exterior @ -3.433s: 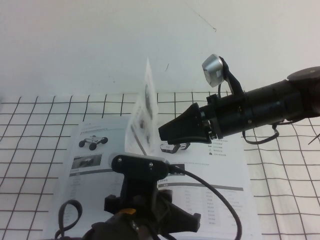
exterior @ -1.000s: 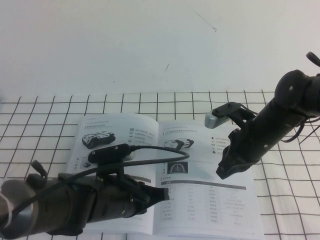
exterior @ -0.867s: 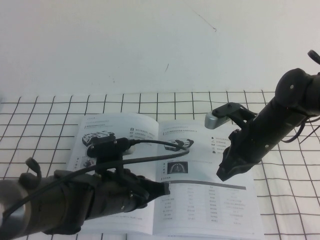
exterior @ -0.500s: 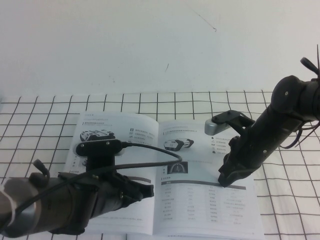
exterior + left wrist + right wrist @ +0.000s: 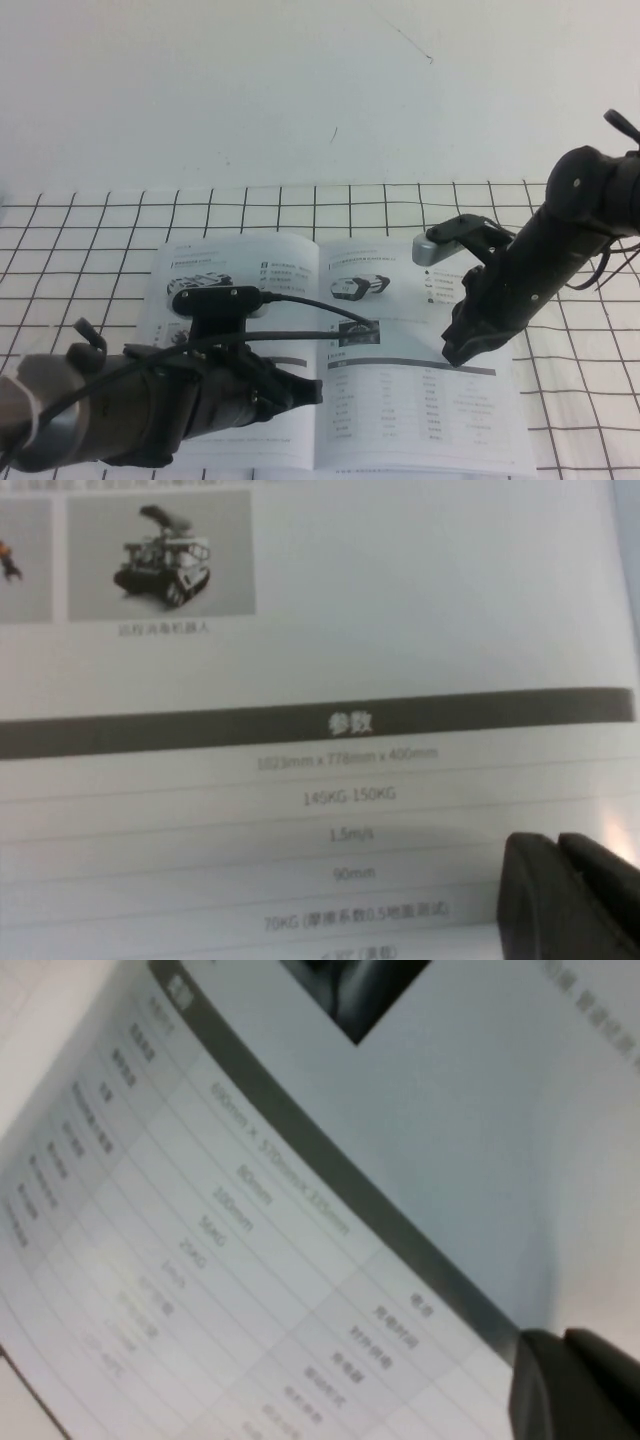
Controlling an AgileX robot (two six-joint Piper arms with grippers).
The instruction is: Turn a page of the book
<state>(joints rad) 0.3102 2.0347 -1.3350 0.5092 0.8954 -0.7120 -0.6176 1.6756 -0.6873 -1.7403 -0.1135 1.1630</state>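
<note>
The book lies open and flat on the gridded cloth. Its right-hand page shows a small vehicle photo, an icon list and a table under a dark bar. My right gripper is shut and hangs low over that page, its tips at the dark bar's outer end in the right wrist view. My left gripper is shut and low over the left page beside the spine. In the left wrist view it is just below that page's dark bar.
The white cloth with black grid lines covers the table around the book. A white wall rises behind it. My left arm covers the book's lower left part.
The leaf that stood upright 3.4 s ago now lies flat on the left. My right gripper has moved off to the right page and sunk toward its dark bar. My left gripper moved across and down.
</note>
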